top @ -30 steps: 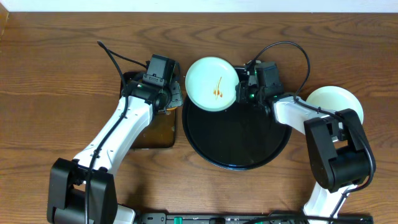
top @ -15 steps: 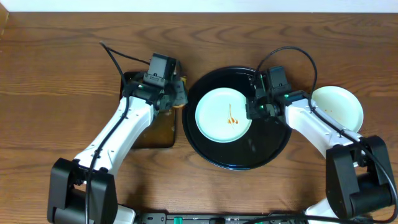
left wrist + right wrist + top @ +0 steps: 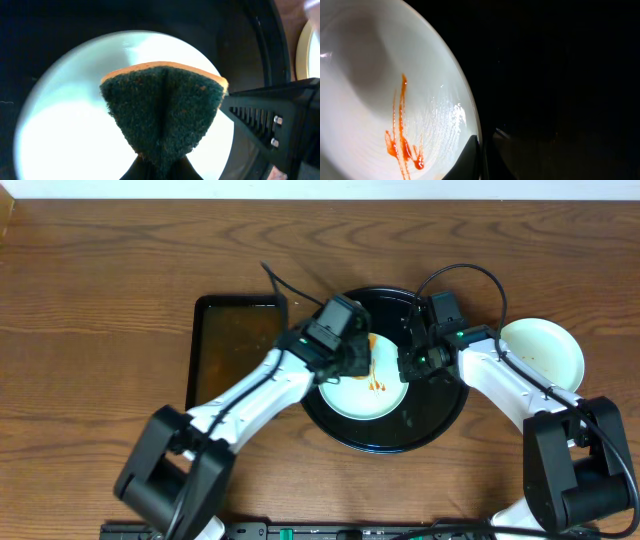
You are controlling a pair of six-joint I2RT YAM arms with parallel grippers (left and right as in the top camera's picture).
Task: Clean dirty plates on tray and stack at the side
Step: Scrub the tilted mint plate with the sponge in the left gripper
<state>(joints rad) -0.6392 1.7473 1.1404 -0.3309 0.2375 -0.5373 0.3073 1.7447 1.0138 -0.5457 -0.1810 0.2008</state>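
Note:
A pale mint-blue plate (image 3: 365, 393) smeared with reddish sauce lies inside the round black tray (image 3: 440, 418). My right gripper (image 3: 408, 366) is shut on the plate's right rim; the wrist view shows the rim (image 3: 467, 107) pinched between the fingers (image 3: 481, 155) and the sauce streaks (image 3: 402, 145). My left gripper (image 3: 350, 362) is shut on a green-and-yellow sponge (image 3: 162, 112) and holds it over the plate (image 3: 65, 125). A pale yellow plate (image 3: 545, 350) sits on the table to the right of the tray.
The rectangular dark tray (image 3: 232, 345) stands left of the black tray. The right arm's black finger (image 3: 270, 120) shows at the right of the left wrist view. Cables loop above the tray.
My left arm has carried the sponge from the rectangular tray rightward over the plate. The right gripper has lowered the plate into the black tray and now holds it still.

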